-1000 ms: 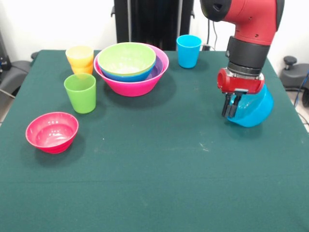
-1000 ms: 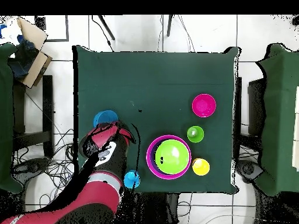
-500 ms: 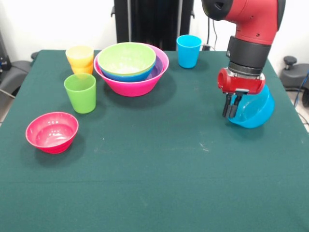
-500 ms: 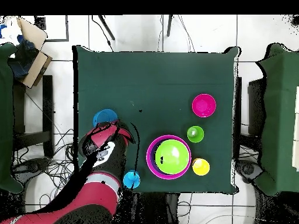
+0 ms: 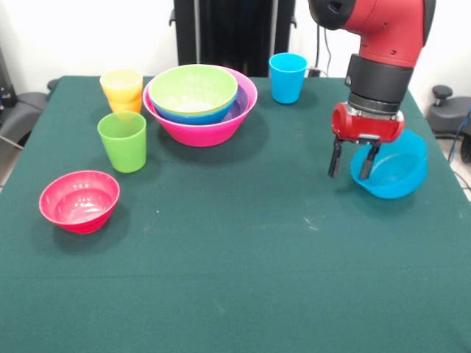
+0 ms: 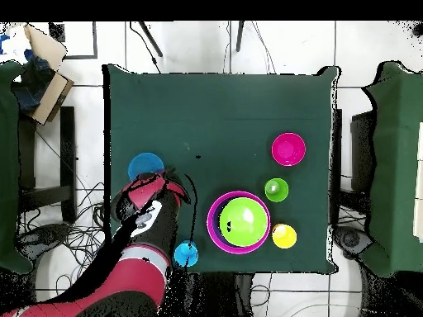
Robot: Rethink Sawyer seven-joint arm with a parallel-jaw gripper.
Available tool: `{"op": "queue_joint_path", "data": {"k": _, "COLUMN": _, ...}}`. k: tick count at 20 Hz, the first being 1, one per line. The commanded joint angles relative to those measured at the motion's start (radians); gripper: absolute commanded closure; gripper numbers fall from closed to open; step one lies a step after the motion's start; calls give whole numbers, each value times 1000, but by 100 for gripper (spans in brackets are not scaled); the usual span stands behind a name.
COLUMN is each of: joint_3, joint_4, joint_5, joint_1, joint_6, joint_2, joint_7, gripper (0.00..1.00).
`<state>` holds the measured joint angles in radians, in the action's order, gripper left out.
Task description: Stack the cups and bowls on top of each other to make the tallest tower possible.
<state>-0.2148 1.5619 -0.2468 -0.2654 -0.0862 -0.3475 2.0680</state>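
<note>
Hanging over the green desk [image 5: 235,279], my hand [image 5: 353,158] is open, with its two fingers spread wide and nothing held between them. One finger dips by the rim of the light blue bowl [image 5: 391,170], which sits tipped on the desk. Across the desk the big pink bowl [image 5: 202,129] holds other bowls, with the light green bowl [image 5: 193,88] on top. A blue cup [image 5: 288,77] stands near it. A green cup [image 5: 123,141], a yellow cup [image 5: 121,83] and a small red-pink bowl [image 5: 79,200] stand apart.
</note>
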Motion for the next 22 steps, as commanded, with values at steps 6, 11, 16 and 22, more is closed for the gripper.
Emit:
{"op": "queue_joint_path", "data": {"k": 6, "joint_3": 48, "joint_4": -22, "joint_5": -8, "joint_1": -7, "joint_6": -149, "joint_2": -99, "joint_7": 21, "gripper": 0}}
{"op": "queue_joint_path", "data": {"k": 11, "joint_3": 131, "joint_4": 27, "joint_5": -10, "joint_1": 59, "joint_6": -173, "joint_2": -165, "joint_7": -8, "gripper": 0}}
{"op": "queue_joint_path", "data": {"k": 16, "joint_3": 182, "joint_4": 47, "joint_5": -13, "joint_1": 113, "joint_6": -197, "joint_2": -180, "joint_7": -26, "gripper": 100}}
{"op": "queue_joint_path", "data": {"k": 22, "joint_3": 153, "joint_4": 18, "joint_5": -35, "joint_1": 102, "joint_6": -155, "joint_2": -167, "joint_7": -6, "gripper": 100}}
